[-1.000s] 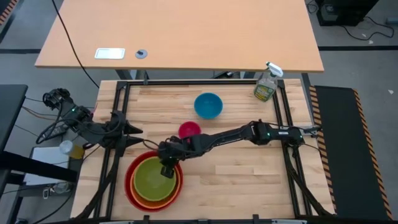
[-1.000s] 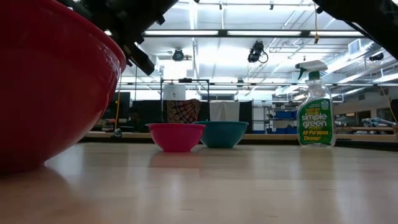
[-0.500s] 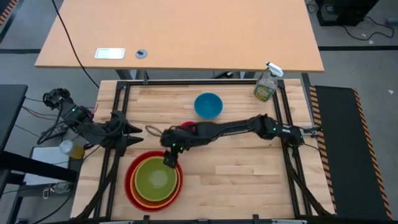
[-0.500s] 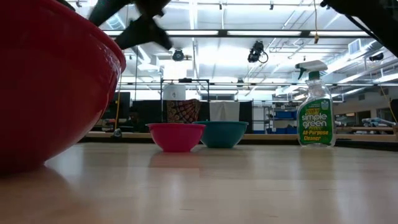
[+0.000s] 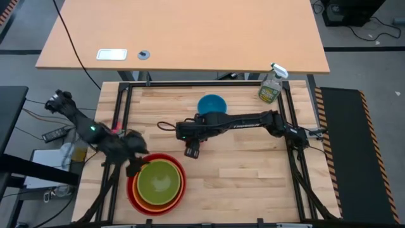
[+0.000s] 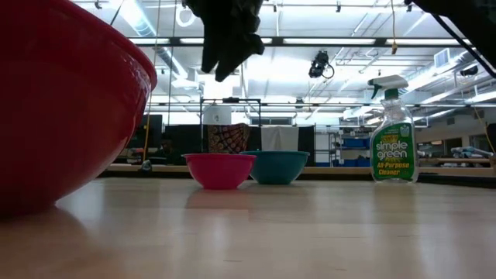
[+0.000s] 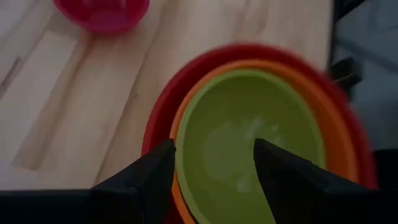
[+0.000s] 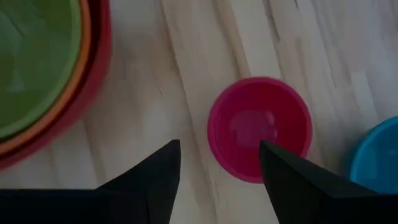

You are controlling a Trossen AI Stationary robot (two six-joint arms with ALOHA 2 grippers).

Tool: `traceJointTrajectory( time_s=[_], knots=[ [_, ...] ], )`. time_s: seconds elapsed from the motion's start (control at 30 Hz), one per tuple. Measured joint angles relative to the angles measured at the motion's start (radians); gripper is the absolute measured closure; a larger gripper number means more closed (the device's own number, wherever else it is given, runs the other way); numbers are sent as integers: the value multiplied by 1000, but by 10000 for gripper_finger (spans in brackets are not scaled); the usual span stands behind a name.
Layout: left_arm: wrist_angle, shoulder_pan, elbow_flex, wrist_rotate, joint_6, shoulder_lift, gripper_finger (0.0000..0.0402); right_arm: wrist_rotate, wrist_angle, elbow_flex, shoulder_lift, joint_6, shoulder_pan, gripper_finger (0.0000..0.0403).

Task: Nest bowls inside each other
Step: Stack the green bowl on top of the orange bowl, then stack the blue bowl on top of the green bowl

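The red bowl (image 5: 133, 190) stands near the table's front left with the orange bowl (image 5: 181, 183) and the lime green bowl (image 5: 158, 180) nested in it. The magenta-pink bowl (image 8: 260, 127) and the blue bowl (image 5: 212, 104) stand apart on the table farther back; in the high view my right arm covers the pink one. My right gripper (image 8: 217, 183) hangs open in the air above the table, just short of the pink bowl. My left gripper (image 7: 214, 149) is open over the far left part of the stack, touching nothing.
A clear spray bottle (image 5: 271, 87) stands at the table's far right corner. Black frame rails (image 5: 120, 107) run along the table's sides. Bare wood (image 5: 253, 177) lies to the right of the stack.
My right gripper has left the green bowl's rim, risen and gone toward the far right, ending above the pink bowl. The green bowl stays nested in the orange one. My left gripper has come from the table's left edge toward the stack, sinking and tipping.
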Motion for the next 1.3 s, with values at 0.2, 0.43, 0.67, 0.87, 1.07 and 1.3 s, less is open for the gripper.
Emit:
traceJointTrajectory(
  time_s=[0.2, 0.43, 0.67, 0.87, 1.07, 1.3],
  knots=[
    [5, 5, 0, 3, 43, 198, 180, -3, -41, 0, 0, -22, -59, 180],
    [15, 7, 0, -109, 68, 357, 180, -7, -50, 0, -34, -35, -85, 180],
    [65, 7, 0, -136, 165, 420, 180, 16, -55, 0, -68, -16, -87, 180],
    [96, 1, 0, -129, 175, 412, 180, 54, -57, 0, -102, 21, -87, 180],
    [93, -25, 0, -124, 146, 334, 180, 44, -56, -24, -116, -14, -106, 180],
    [88, -28, 0, -152, 95, 238, 180, -27, -47, -189, -114, -64, -178, 180]
  ],
)
